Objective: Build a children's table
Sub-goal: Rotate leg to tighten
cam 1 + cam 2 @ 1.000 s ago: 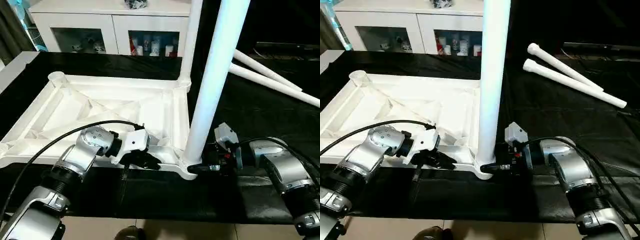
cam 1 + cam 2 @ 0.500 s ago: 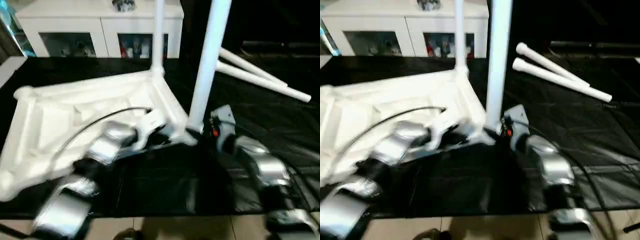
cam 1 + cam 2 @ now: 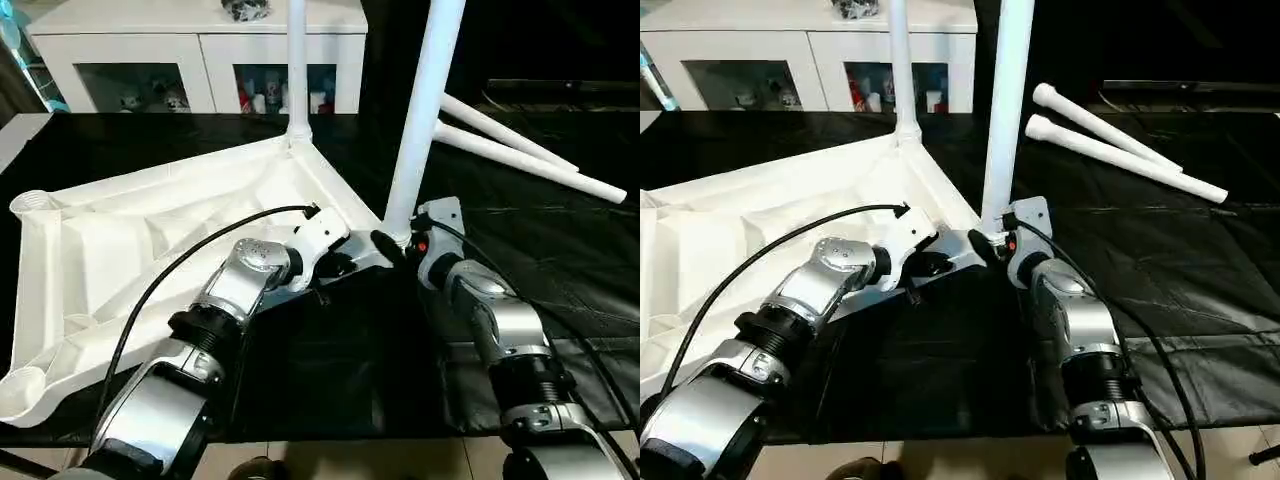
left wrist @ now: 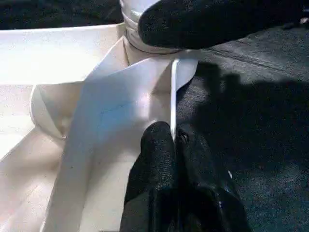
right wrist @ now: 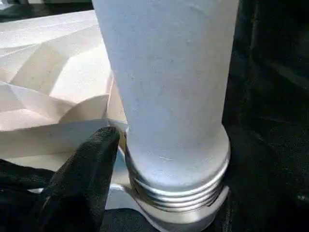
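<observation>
Jaws: left gripper [image 4: 175, 145] clenched on tabletop [image 3: 150, 235] rim; right gripper [image 3: 392, 245] spread around near-corner leg [image 3: 425, 110]; step: screwing leg home; next needs regrip, twist; spare legs [image 3: 520, 150] toward counter's far right.

A white cabinet [image 3: 200, 40] with glass doors stands at the far side, small colourful items showing behind the panes and a dark object resting on its top. In front of it a work surface draped in crinkled black cloth [image 3: 560, 250] spreads across the scene, catching soft highlights from overhead light. Along the near edge a strip of beige tiled floor [image 3: 970, 455] shows, and the far right background lies in deep shadow
</observation>
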